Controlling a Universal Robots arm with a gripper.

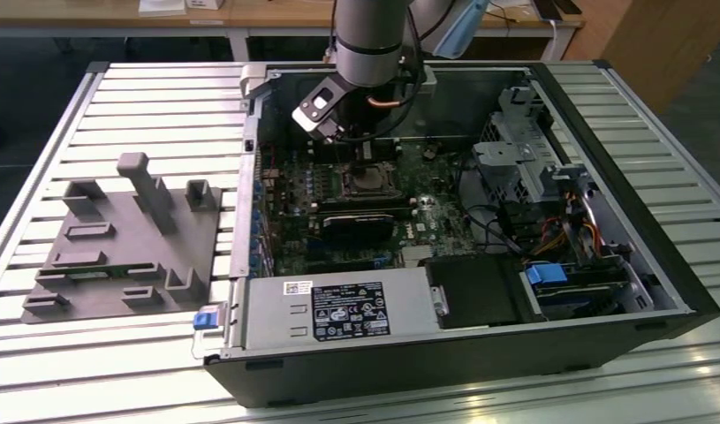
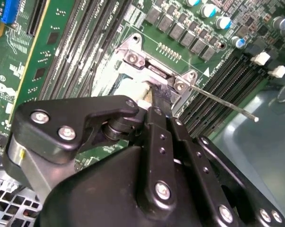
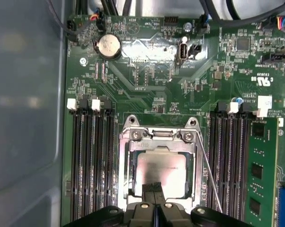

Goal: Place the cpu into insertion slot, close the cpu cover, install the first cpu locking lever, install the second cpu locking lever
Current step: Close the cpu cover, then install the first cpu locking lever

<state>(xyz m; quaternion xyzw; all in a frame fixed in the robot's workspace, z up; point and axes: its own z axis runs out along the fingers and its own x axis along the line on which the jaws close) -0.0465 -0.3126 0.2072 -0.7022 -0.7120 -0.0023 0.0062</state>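
Observation:
The cpu (image 3: 161, 165) lies flat in the insertion slot (image 1: 366, 183), its pale metal face showing through the window of the cpu cover (image 3: 125, 165). The silvery frame lies down around the chip. My gripper (image 3: 154, 187) hangs straight over the socket with its black fingers shut together, the tips at the chip's near edge, and I see nothing between them. In the second wrist view the gripper (image 2: 160, 94) meets the socket beside the screwed bracket. One thin locking lever (image 3: 211, 179) stands loose, slanting away from the socket's corner, with its rod end (image 2: 253, 118) free in the air.
Long black memory slots (image 3: 93, 161) flank the socket on both sides. In the open case a black card (image 1: 357, 227) sits in front of the socket and a power supply (image 1: 336, 309) at the front. Cables and drive bays (image 1: 549, 221) crowd the exterior view's right. A grey fixture (image 1: 118, 238) lies outside.

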